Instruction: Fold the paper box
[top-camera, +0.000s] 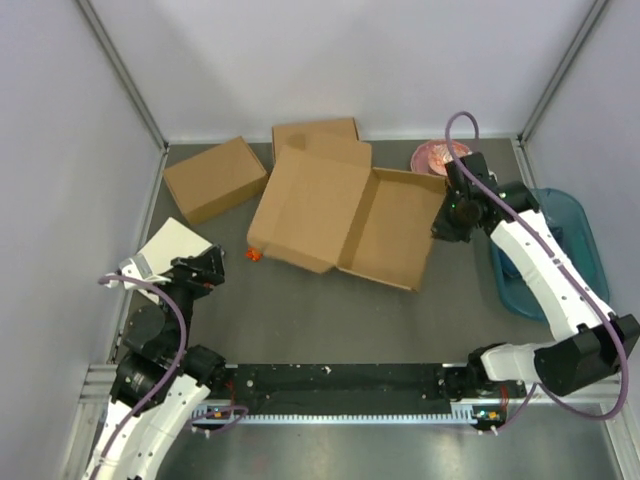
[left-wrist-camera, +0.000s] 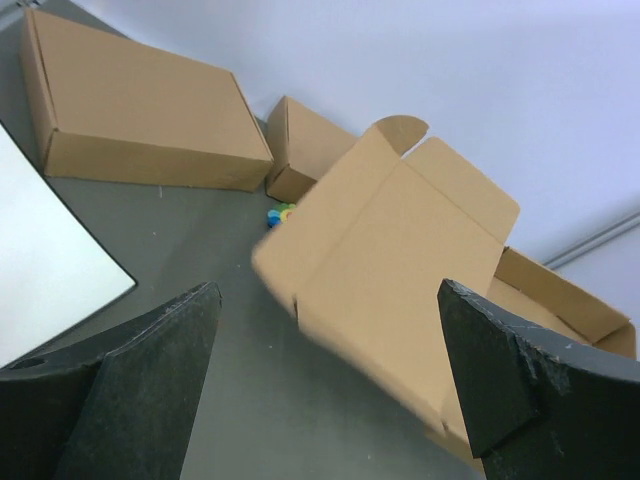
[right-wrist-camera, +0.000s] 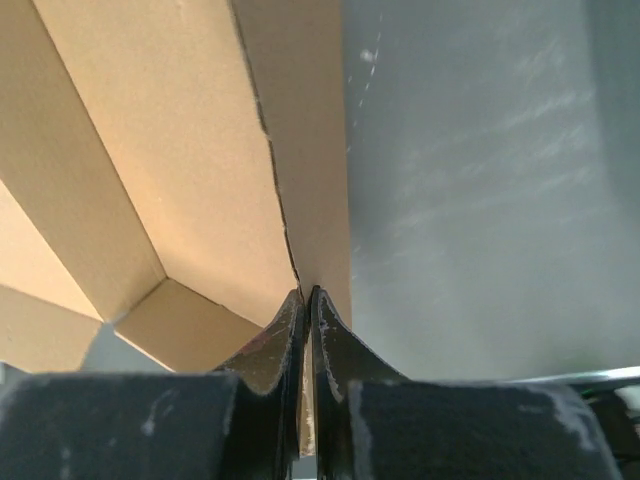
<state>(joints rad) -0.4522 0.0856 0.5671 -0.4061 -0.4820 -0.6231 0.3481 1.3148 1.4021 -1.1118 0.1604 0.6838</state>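
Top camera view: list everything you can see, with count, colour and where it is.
paper box: one, brown, table centre, half folded with one panel raised
closed boxes: two, brown, one back left, one behind the paper box
board: one, off-white, left side
small object: one, orange, by the paper box's near-left corner
round dish: one, pink, back right
tub: one, clear blue, right side under the right arm
table: one, dark grey
left hand: one, black, open, empty, near left
right hand: one, black, shut on the paper box's right wall
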